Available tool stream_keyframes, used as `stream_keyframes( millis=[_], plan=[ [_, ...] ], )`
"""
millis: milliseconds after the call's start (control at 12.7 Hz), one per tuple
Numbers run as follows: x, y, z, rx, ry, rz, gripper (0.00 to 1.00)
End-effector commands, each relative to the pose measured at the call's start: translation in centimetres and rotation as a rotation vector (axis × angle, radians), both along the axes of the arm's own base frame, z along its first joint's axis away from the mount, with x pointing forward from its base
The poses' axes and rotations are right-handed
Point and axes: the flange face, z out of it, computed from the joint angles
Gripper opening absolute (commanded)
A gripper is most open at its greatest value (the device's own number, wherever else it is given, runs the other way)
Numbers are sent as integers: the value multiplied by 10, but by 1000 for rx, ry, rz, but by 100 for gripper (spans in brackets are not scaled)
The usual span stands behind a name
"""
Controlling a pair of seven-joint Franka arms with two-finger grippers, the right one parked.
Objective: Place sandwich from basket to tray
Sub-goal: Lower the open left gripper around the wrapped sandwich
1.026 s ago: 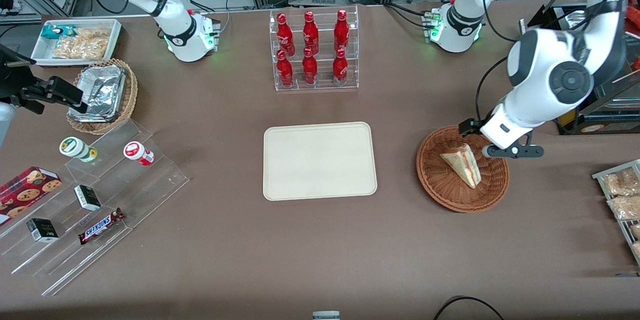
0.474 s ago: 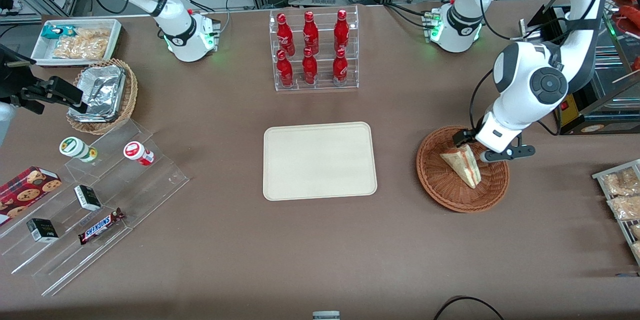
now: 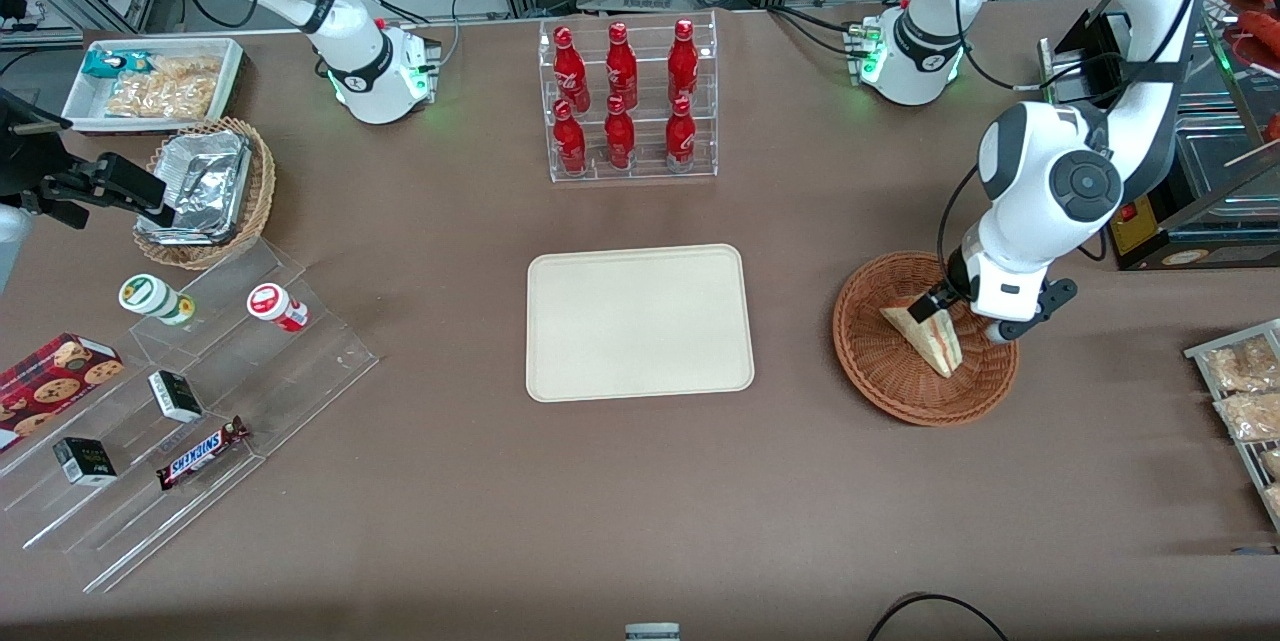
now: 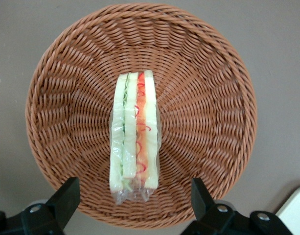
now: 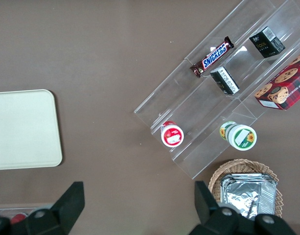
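The sandwich [image 3: 927,334] [image 4: 134,133], a plastic-wrapped wedge with red and green filling on its cut edge, lies in the reddish-brown wicker basket [image 3: 880,371] [image 4: 203,98] toward the working arm's end of the table. My gripper [image 3: 962,313] [image 4: 133,196] hangs open just above the basket, over the sandwich's wide end, with one finger on each side of it and a clear gap to both. The cream tray [image 3: 639,322] [image 5: 22,129] lies flat at the table's middle with nothing on it.
A clear rack of red bottles [image 3: 628,101] stands farther from the front camera than the tray. Toward the parked arm's end are a stepped acrylic shelf [image 3: 190,391] with snacks, a lighter basket with foil trays [image 3: 205,186] and a white bin [image 3: 155,81]. Snack packets [image 3: 1245,391] lie on the shelf.
My gripper has come down and in over the basket, from beside the sandwich's wide end to straddling it. The sandwich has not moved.
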Motion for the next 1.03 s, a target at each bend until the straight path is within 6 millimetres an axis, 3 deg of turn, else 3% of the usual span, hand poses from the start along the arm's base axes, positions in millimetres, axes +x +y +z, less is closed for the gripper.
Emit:
stream_keyframes(
  millis=[0, 553, 632, 711, 789, 868, 947],
  plan=[
    [1, 0, -16, -6, 4, 95, 100],
    [2, 0, -58, -7, 58, 99, 99],
    [2, 0, -61, -7, 62, 99, 89],
    [4, 3, -62, -6, 61, 103, 64],
    [4, 5, -62, -5, 60, 106, 32],
    [5, 5, -61, -4, 59, 102, 12],
    [7, 5, -58, -4, 53, 96, 8]
  ],
)
